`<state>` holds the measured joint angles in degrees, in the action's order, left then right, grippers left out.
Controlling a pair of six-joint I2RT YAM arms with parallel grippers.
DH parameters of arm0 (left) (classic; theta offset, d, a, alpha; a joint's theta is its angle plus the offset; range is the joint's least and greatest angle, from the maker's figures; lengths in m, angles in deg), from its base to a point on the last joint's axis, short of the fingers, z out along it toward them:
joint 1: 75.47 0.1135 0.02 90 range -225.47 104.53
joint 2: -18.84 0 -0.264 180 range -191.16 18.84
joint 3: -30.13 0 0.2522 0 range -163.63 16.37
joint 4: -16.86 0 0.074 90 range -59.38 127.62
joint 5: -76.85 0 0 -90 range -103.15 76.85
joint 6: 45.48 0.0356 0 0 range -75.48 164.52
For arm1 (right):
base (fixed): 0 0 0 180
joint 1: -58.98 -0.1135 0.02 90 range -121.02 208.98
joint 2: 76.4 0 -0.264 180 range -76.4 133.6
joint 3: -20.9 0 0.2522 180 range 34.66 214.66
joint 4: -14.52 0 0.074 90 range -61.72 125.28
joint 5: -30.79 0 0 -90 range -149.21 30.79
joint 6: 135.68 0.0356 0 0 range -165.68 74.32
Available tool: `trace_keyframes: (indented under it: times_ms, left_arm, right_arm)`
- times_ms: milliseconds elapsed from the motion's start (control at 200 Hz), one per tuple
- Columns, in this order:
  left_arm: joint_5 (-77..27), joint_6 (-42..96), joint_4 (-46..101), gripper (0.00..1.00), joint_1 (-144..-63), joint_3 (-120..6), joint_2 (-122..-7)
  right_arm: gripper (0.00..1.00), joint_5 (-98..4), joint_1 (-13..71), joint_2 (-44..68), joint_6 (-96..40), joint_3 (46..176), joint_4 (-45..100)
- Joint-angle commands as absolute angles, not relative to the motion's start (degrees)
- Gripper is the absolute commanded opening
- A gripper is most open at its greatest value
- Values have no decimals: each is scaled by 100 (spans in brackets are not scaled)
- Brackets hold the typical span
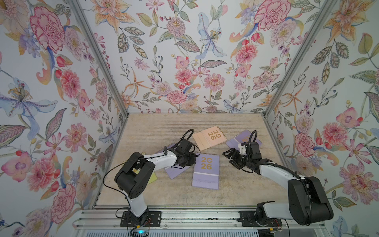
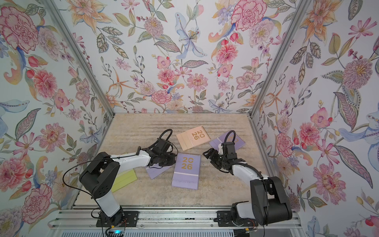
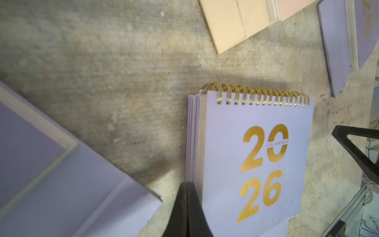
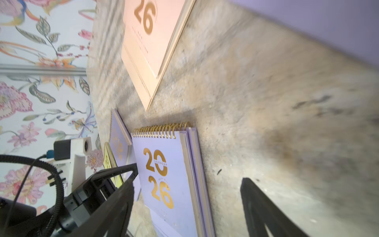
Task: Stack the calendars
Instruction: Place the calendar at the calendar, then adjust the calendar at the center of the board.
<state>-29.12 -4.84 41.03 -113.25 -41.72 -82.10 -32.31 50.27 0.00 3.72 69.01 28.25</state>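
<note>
left jaws pressed together beside centre lavender calendar (image 1: 206,173) — right jaws wide, holding nothing

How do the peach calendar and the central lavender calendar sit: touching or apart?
Apart. The left wrist view shows bare table between the peach calendar and the central lavender calendar.

Your top views looked steeply down from high at the near edge, covering the whole table (image 1: 164,127). Your wrist cameras sat low and close; both caught the middle purple calendar (image 3: 225,127).
</note>
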Motion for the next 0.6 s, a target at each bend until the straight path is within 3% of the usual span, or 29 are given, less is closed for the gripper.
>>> trace_keyframes:
  times_ms: [0,315,595]
  left_arm:
    - [-2433,-208,4527,0,-11257,-4606,-8150]
    - [-2816,-125,4530,0,-11221,-6060,-9054]
    - [-3257,-218,4559,0,-11225,-8146,-10505]
  right_arm:
    - [82,-3532,5545,-218,317,7035,3568]
    - [88,-3754,7090,1,226,7367,3862]
    - [93,-3787,7487,1086,-82,8189,3864]
